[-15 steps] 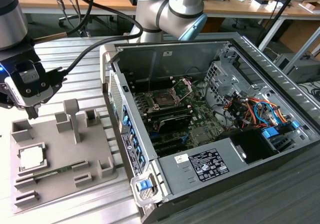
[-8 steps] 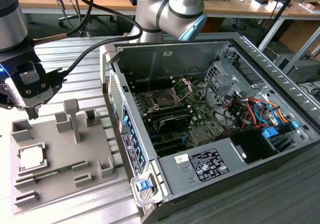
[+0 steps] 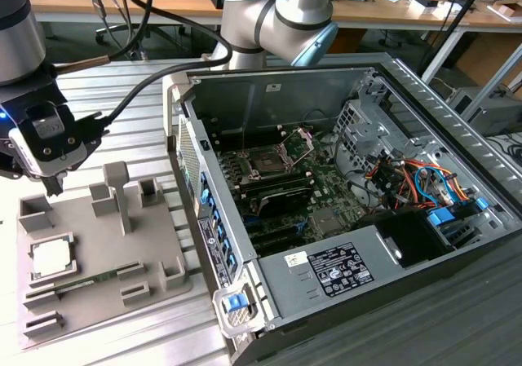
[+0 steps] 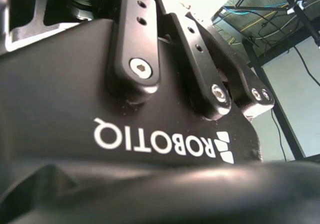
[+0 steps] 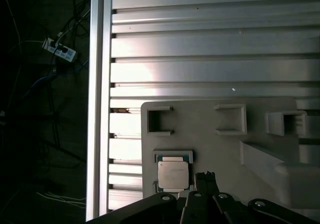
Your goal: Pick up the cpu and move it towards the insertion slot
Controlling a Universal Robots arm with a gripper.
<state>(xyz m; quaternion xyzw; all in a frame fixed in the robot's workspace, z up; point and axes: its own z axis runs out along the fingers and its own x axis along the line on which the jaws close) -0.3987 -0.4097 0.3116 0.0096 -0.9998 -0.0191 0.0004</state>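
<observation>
Cpu (image 5: 173, 174) in holder (image 5: 220, 149); exterior view shows insertion slot (image 3: 267, 164).

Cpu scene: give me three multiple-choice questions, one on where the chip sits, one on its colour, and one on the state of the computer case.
1. Where is the cpu?
A) on the floor
B) on a chair
C) on the grey fixture plate

2. What colour is the cpu's top?
A) silvery-white
B) green
C) blue

3. How is the computer case?
A) open, board exposed
B) open, with no board inside
C) shut

Answers:
1. C, the chip lies flat on the plate, with the tool hanging over that plate.
2. A, pale metal shows in the first wrist view.
3. A, the insertion slot is visible inside.
</observation>
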